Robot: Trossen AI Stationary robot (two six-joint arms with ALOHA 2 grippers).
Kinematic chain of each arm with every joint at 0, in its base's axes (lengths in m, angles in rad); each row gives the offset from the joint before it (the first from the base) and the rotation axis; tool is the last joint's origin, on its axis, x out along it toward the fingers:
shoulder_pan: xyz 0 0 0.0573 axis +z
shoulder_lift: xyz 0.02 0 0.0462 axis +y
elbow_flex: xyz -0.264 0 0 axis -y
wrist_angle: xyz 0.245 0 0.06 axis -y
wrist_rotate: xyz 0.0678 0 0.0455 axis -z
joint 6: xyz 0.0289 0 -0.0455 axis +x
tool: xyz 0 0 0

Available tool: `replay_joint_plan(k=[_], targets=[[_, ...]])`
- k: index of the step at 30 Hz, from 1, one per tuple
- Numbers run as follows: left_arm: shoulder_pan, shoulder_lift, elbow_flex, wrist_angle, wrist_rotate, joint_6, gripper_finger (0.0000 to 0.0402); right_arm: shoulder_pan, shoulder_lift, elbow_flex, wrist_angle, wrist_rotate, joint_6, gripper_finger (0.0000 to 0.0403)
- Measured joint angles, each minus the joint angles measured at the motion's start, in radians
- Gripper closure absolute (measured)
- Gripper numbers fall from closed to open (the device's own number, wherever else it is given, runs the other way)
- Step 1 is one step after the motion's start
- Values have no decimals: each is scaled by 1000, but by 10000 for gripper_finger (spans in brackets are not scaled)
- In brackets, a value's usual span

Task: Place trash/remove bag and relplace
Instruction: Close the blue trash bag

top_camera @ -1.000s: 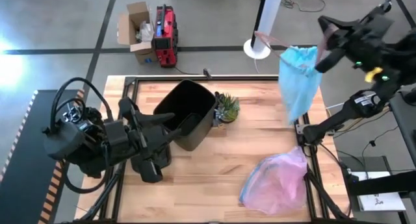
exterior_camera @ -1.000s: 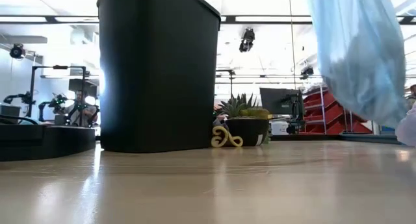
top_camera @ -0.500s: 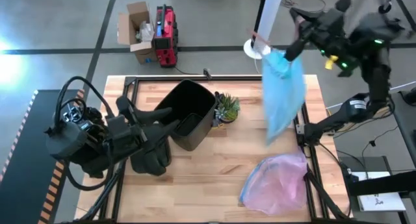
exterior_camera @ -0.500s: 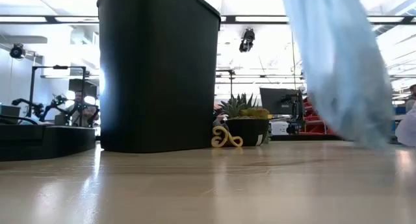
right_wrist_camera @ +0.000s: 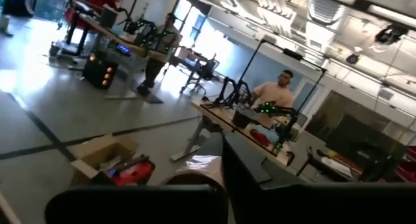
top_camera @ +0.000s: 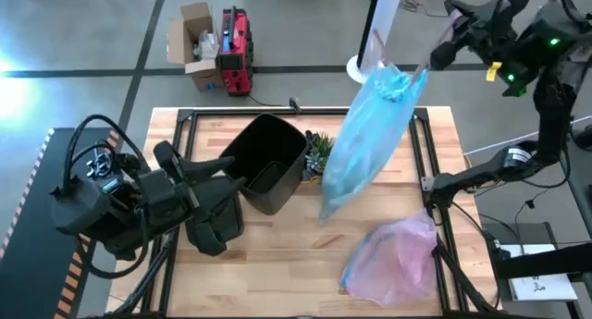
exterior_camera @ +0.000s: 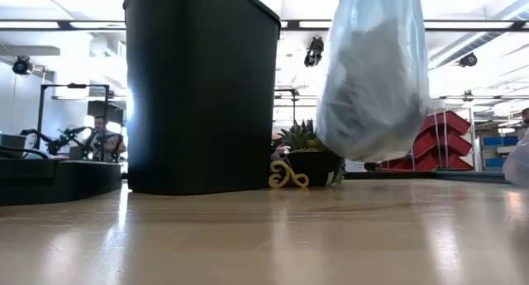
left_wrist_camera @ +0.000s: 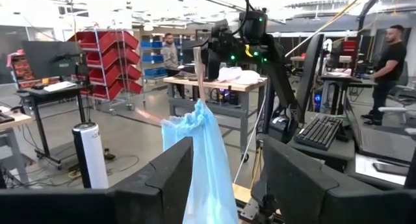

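Observation:
The light blue bag (top_camera: pixel 365 143) hangs over the table's far middle, lifted clear, with a bulging lower end (exterior_camera: pixel 372 95) that swings above the small plant (top_camera: pixel 322 153). My right gripper (top_camera: pixel 437 56) is high over the table's far right corner, shut on the bag's top. The black bin (top_camera: pixel 268 162) stands upright on the table. My left gripper (left_wrist_camera: pixel 234 178) is open at the bin's near-left side; I cannot tell whether it touches the bin. In the left wrist view the bag (left_wrist_camera: pixel 205 159) shows far off between its fingers. No loose trash is in view. My right gripper holds the pinkish drawstring (left_wrist_camera: pixel 200 71) at the bag's gathered mouth (top_camera: pixel 407 77), pinched between its fingers. The bag hangs below it, clear of the table, and slants toward the bin. In the right wrist view only a pinkish bit (right_wrist_camera: pixel 195 167) shows at the fingers.
A pinkish-lilac plastic bag (top_camera: pixel 393 259) lies on the table's near right part. Bare wood lies between the bin and that bag. Beyond the far edge stand a white pole (top_camera: pixel 379 28), a cardboard box (top_camera: pixel 194 42) and a red case (top_camera: pixel 236 51). People show in the room behind.
My right gripper has swung toward the table's left, then back a little to the right. The bag has swung from the table's right edge toward the bin, its lower end now over the middle near the plant. It stays clear of the table.

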Motion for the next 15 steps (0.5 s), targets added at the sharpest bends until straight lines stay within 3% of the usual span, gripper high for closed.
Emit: replay_joint_plan(k=[15], targets=[[-4, -9, 0, -7, 1, 4, 247, -72, 96, -1, -24, -33, 44, 403]])
